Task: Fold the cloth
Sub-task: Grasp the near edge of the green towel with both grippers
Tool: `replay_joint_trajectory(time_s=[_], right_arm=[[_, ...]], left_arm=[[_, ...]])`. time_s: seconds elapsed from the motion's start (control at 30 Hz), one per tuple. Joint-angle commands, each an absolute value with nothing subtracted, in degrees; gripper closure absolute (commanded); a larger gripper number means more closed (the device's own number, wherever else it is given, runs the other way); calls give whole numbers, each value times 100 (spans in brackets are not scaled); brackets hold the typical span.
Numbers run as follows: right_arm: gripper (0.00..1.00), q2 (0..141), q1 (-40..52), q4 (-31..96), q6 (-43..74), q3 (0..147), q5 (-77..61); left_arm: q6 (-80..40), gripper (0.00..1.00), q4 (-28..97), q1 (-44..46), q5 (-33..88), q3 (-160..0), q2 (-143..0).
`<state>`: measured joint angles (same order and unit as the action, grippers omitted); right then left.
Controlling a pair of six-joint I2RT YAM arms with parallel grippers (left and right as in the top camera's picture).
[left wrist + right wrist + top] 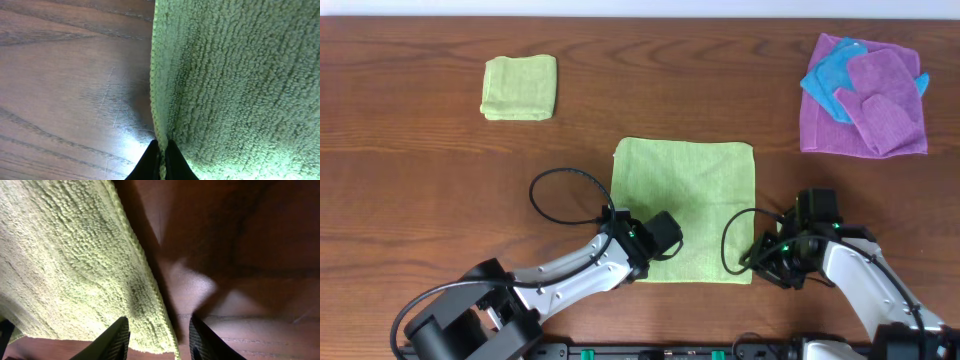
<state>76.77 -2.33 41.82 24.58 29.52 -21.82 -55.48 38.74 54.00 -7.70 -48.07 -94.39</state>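
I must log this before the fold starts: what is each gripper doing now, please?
Left gripper: closed on the edge of the green cloth.
Right gripper: open, with the cloth edge inside the gap.

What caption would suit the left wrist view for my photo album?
The left gripper pinches the edge of the green cloth on the wooden table.

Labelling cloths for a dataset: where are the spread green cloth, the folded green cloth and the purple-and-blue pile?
spread green cloth point(685, 190), overhead view, its middle.
folded green cloth point(520, 88), overhead view, its centre.
purple-and-blue pile point(885, 110), overhead view, top purple cloth.
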Motion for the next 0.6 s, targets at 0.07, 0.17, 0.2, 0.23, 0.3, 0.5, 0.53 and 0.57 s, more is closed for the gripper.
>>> replay_joint_trajectory(time_s=[0.07, 0.17, 0.2, 0.23, 0.3, 0.5, 0.53, 0.57], right_arm=[[62, 7800, -255, 4309, 2637, 2781, -1673], [65, 7800, -255, 4460, 2783, 2781, -1669], [65, 7800, -255, 4438, 2783, 2779, -1653], [65, 7800, -255, 4412, 2783, 2779, -1627], [65, 7800, -250, 4410, 2783, 2779, -1632], [66, 7802, 161, 4364, 2873, 2757, -1653], [66, 7802, 248, 4346, 2910, 2757, -1673], [66, 7802, 346, 4318, 2943, 2757, -1675]], left_arm=[[-5531, 94, 3892, 5360, -768, -4764, -9439], [-5531, 94, 3889, 5358, -773, -4764, -9439], [-5531, 94, 3889, 5358, -773, -4764, -9439], [-5531, 94, 3889, 5358, -770, -4764, -9439], [-5531, 94, 3881, 5358, -773, -4764, -9439], [-5531, 94, 3861, 5358, -792, -4764, -9439], [-5531, 94, 3861, 5358, -794, -4764, -9439], [-5531, 94, 3857, 5358, -799, -4764, -9439]])
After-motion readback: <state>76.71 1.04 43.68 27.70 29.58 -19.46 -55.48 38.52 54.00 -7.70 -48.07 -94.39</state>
